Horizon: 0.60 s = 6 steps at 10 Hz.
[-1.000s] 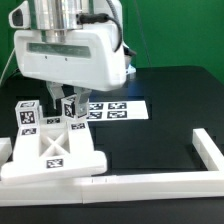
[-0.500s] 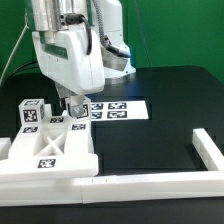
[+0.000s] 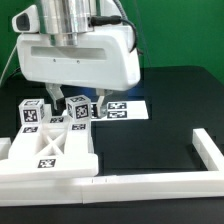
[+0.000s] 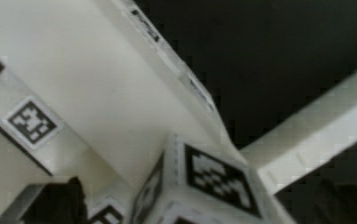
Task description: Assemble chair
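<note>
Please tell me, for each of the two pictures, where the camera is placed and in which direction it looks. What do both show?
Exterior view: sits off the arm, in front of the black table, looking slightly down at the chair, the marker board and the border rail; the robot's big white wrist body and gripper show.
Wrist view: sits on the wrist, looking down close at the chair; a dark gripper finger shows.
Shared: the chair's tagged cube.

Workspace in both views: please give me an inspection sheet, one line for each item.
Surface: black table, white border rail along its edge.
Job's things: chair assembly against the rail; two tagged cubes standing on it.
Clutter: marker board flat behind the chair parts.
Grippers: gripper above a cube, fingers open, holding nothing.
Cables: dark cable beside the arm.
Surroundings: green backdrop.
</note>
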Each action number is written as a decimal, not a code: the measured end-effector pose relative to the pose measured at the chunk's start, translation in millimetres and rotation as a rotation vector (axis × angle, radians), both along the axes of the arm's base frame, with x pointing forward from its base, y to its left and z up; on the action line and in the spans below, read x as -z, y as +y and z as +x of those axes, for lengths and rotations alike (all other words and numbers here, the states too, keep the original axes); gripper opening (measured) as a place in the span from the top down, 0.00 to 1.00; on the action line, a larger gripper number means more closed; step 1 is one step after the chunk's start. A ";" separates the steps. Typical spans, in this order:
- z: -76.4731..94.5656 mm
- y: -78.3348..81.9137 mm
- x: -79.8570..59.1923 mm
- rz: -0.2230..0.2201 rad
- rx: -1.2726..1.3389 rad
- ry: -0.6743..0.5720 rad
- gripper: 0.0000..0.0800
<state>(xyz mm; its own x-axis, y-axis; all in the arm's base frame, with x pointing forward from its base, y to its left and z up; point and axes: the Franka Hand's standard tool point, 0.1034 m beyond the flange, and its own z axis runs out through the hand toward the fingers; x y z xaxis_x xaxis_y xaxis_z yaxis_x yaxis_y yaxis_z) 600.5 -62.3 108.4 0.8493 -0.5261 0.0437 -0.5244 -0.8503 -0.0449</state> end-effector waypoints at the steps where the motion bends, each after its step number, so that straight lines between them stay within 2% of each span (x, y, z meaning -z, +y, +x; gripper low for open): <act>1: 0.0 -0.9 0.2 -0.006 -0.056 -0.002 0.19; 4: 0.8 -0.4 -1.5 -0.031 -0.291 -0.002 0.19; 6: 3.0 6.9 -8.2 -0.067 -0.583 0.001 0.19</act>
<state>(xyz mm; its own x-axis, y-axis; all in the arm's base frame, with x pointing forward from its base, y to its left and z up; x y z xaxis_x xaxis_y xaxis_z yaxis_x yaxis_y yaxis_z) 603.5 -55.4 116.6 0.9977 0.0315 0.0600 0.0303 -0.9993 0.0196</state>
